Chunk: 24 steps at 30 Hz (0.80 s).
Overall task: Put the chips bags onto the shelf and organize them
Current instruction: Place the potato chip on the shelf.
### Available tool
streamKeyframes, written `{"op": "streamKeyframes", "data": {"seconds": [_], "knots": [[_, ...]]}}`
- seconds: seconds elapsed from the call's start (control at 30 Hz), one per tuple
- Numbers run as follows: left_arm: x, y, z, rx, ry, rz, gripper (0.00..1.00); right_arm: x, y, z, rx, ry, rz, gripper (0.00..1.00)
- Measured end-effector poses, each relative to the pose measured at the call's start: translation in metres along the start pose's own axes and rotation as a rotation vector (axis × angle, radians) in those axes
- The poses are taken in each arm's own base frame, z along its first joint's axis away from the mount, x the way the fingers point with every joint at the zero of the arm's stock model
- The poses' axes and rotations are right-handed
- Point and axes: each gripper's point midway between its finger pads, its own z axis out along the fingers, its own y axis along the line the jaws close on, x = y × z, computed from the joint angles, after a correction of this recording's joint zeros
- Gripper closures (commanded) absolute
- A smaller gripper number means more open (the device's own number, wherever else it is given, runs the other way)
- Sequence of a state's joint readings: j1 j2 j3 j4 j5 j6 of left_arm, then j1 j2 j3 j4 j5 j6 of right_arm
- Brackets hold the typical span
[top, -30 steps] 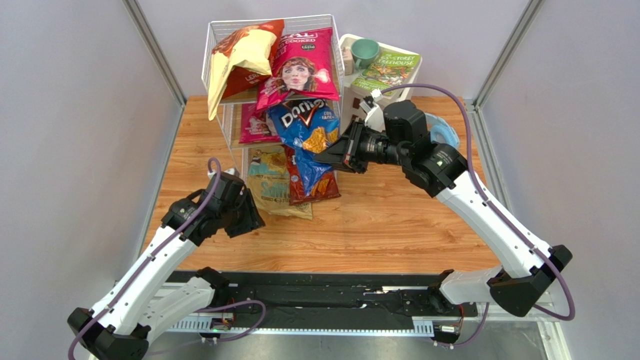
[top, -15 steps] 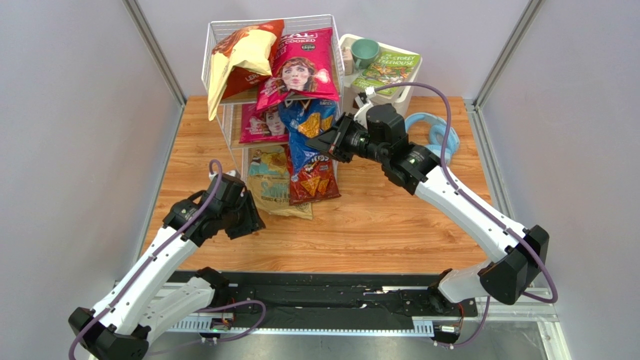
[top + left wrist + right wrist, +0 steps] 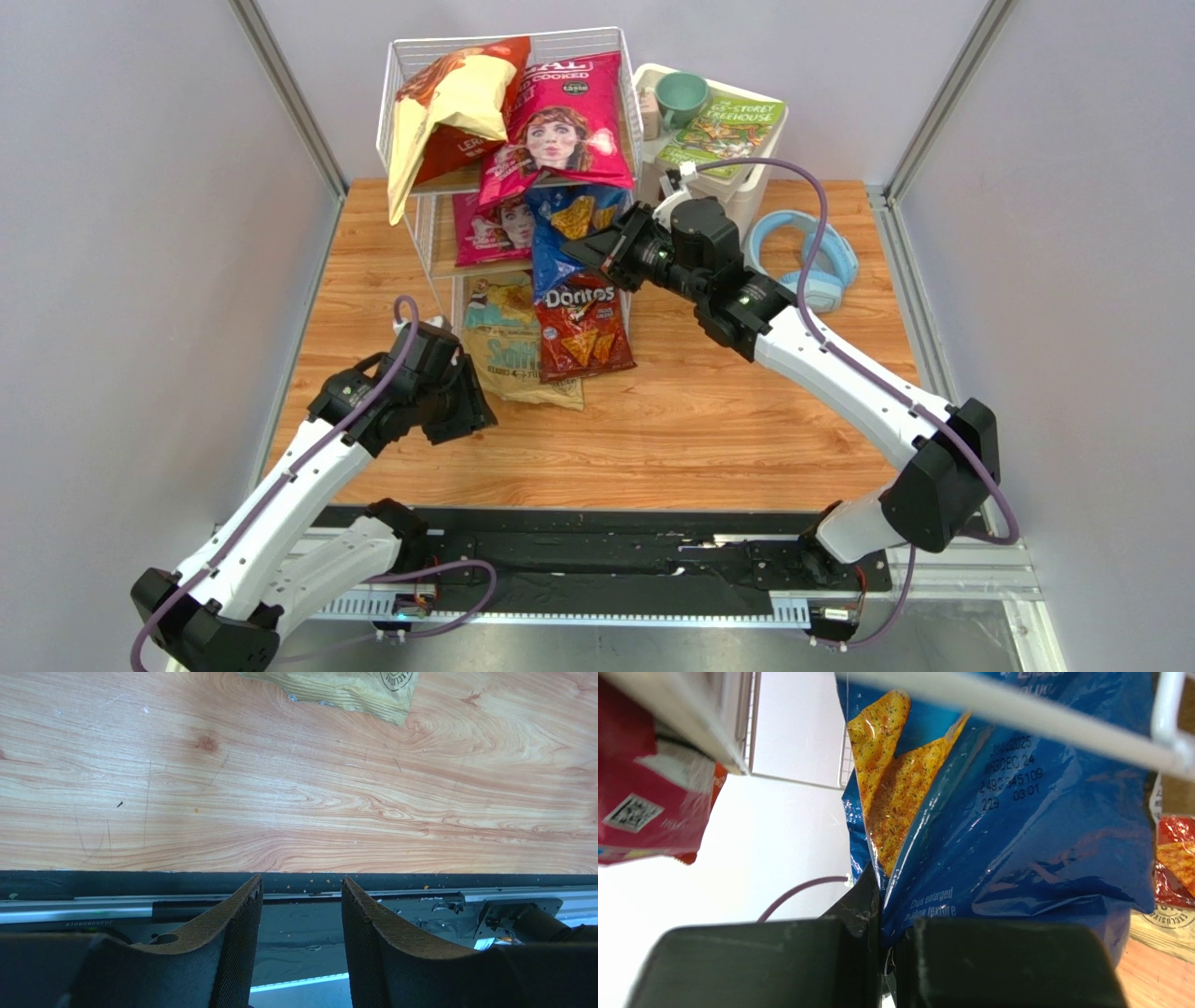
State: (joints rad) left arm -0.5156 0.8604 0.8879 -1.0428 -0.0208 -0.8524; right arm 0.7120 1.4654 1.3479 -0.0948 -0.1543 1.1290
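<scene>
Crinkled blue Doritos bag (image 3: pixel 1018 812) pinched in right claw (image 3: pixel 885 952); shelf (image 3: pixel 1046 722) wire crosses before it, red Doritos bag (image 3: pixel 579 325) nearer; left claw (image 3: pixel 300 903) spread.

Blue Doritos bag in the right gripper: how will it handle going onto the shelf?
Probably floppy: the blue Doritos bag creases where the right gripper pinches it. Likely light, held by one pinched edge. The glossy foil looks slippery, so it may slide on the shelf.
</scene>
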Motion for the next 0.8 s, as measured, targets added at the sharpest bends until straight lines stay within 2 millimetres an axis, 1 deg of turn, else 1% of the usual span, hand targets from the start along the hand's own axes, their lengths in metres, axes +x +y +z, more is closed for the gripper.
{"op": "streamKeyframes", "data": {"seconds": [0.27,0.47,0.57,0.6,0.67,0.7,0.73,0.77,0.8], "knots": [[0.001,0.000,0.005,-0.004,0.010,0.003,0.50,-0.004,0.001,0.027,-0.016,-0.005,0.020,1.00],[0.000,0.001,0.006,-0.008,0.011,0.003,0.50,-0.011,0.000,0.032,-0.015,-0.019,0.020,0.97],[0.000,0.001,0.007,-0.010,0.012,0.003,0.50,-0.014,0.000,0.032,-0.014,-0.026,0.021,0.91],[0.000,0.001,0.007,-0.011,0.012,0.004,0.50,-0.014,0.000,0.032,-0.015,-0.026,0.020,0.84],[-0.001,0.000,0.009,-0.013,0.015,0.005,0.50,-0.014,0.001,0.032,-0.019,-0.025,0.019,0.76],[-0.001,0.000,0.009,-0.014,0.016,0.005,0.51,-0.014,0.001,0.032,-0.023,-0.024,0.016,0.63],[-0.001,0.000,0.010,-0.015,0.017,0.007,0.51,-0.014,0.002,0.032,-0.026,-0.022,0.014,0.57],[-0.001,0.000,0.010,-0.015,0.018,0.007,0.51,-0.014,0.002,0.032,-0.027,-0.021,0.017,0.50],[-0.001,-0.001,0.011,-0.013,0.018,0.008,0.51,-0.014,0.003,0.032,-0.033,-0.018,0.015,0.46]]}}
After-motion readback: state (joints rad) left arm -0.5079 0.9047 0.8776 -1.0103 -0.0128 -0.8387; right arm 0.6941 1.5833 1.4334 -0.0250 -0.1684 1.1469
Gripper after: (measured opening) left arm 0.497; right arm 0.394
